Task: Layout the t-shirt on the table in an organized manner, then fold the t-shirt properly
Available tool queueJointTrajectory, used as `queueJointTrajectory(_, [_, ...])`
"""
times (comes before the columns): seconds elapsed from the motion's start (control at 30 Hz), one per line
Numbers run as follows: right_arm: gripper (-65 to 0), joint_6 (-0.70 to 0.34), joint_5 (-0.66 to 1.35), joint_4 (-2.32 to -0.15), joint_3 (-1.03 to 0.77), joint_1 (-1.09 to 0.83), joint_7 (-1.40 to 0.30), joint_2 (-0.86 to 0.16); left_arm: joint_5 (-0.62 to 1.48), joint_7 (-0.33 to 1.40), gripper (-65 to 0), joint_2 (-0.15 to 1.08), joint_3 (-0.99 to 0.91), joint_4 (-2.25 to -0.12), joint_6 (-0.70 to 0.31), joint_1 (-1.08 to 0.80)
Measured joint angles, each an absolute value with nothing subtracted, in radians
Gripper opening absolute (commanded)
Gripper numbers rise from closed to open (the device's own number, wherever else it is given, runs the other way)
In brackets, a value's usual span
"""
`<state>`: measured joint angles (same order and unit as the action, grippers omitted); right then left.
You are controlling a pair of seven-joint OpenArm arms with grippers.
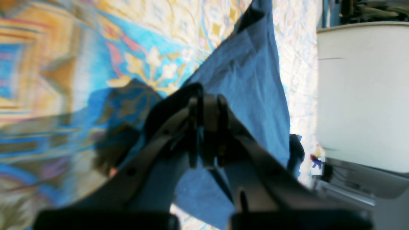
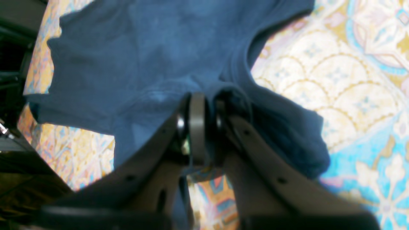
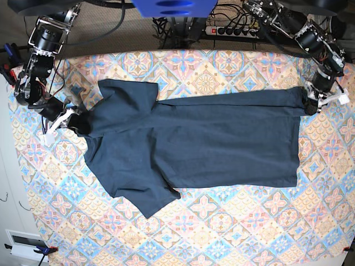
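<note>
1. The t-shirt (image 3: 211,141) lies spread across the middle of the table (image 3: 222,233), its length running side to side in the base view; the collar end is at that view's left, the hem end at its right.
2. The body lies fairly flat; one sleeve points toward the near edge at lower left, the other is folded over near the upper left corner; the top edge is pulled into a nearly straight line between the two grippers.
3. The right gripper (image 3: 77,121) sits at the base view's left, at the collar end; its jaws are closed on the shirt's cloth there; in the right wrist view the right gripper (image 2: 198,105) has navy cloth bunched around its tips, with the shirt (image 2: 143,57) spreading away beyond them over the patterned cloth.
4. The left gripper (image 3: 308,104) sits at the base view's right, at the upper hem corner; its jaws are pinched together on that corner; in the left wrist view the left gripper (image 1: 207,105) shows its tips pressed together against the cloth, and the shirt (image 1: 249,80) runs away from them in a taut, narrowing band.
5. Both arms reach in from the far side of the table; cables and a power strip (image 3: 233,30) lie at its near left corner.
6. A pale flat-sided thing (image 1: 361,95) fills the right of the left wrist view, beside the table; what it is I cannot tell.
</note>
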<state>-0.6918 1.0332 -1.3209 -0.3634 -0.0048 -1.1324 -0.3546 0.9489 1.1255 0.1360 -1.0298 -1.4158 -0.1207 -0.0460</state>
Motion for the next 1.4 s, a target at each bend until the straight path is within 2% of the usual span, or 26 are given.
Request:
queueJointTrajectory(0.2, [-60.0, -0.691, 1.032, -1.321, -0.348, -0.006, -1.095, -0.355, 0.850, 1.126, -65.0, 0.139, -1.030, -1.367, -0.121, 0.011])
queueJointTrajectory(0.27, [-55.1, -0.692, 1.033, -1.321, -0.351, -0.005, -1.092, -0.354, 0.836, 1.132, -61.0, 0.135, -1.028, -1.365, -0.122, 0.012])
queueJointTrajectory(0.37, [-44.4, -0.692, 1.033, -1.326, -0.356, -0.007, -1.099, -0.355, 0.837, 1.169, -52.3, 0.158, -0.959, -1.365, -0.121, -0.018])
queueJointTrajectory(0.43, [-39.4, -0.689, 1.029, -1.355, -0.356, -0.017, -1.102, -0.355, 0.855, 1.182, -50.5, 0.165, -0.931, -1.383, -0.123, -0.035])
queueJointTrajectory(0.5, [-37.2, -0.688, 1.034, -1.407, -0.356, -0.045, -1.112, -0.356, 0.913, 1.176, -50.5, 0.169, -0.931, -1.409, -0.127, -0.060])
queueJointTrajectory(0.73, [-37.2, -0.695, 1.038, -1.552, -0.341, -0.200, -1.183, -0.361, 0.990, 1.178, -49.9, 0.177, -0.937, -1.539, -0.124, -0.159])
queueJointTrajectory(0.87, [-37.2, -0.692, 1.017, -1.549, -0.265, -0.220, -1.187, -0.369, 1.027, 1.178, -50.1, 0.177, -0.937, -1.551, -0.125, -0.184])
queueJointTrajectory(1.0, [-37.2, -0.695, 0.887, -1.549, -0.223, -0.227, -1.190, -0.369, 1.029, 1.177, -50.4, 0.178, -0.938, -1.549, -0.121, -0.199])
queueJointTrajectory(1.23, [-37.5, -0.695, 0.879, -1.531, -0.138, -0.224, -1.179, -0.371, 1.033, 1.178, -50.4, 0.177, -0.935, -1.549, -0.125, -0.195])
queueJointTrajectory(1.3, [-42.0, -0.695, 0.883, -1.531, -0.107, -0.224, -1.173, -0.372, 1.034, 1.178, -50.5, 0.177, -0.936, -1.549, -0.124, -0.195])
queueJointTrajectory(1.4, [-57.9, -0.695, 0.882, -1.533, -0.071, -0.222, -1.179, -0.372, 1.033, 1.178, -50.5, 0.177, -0.935, -1.549, -0.124, -0.194])
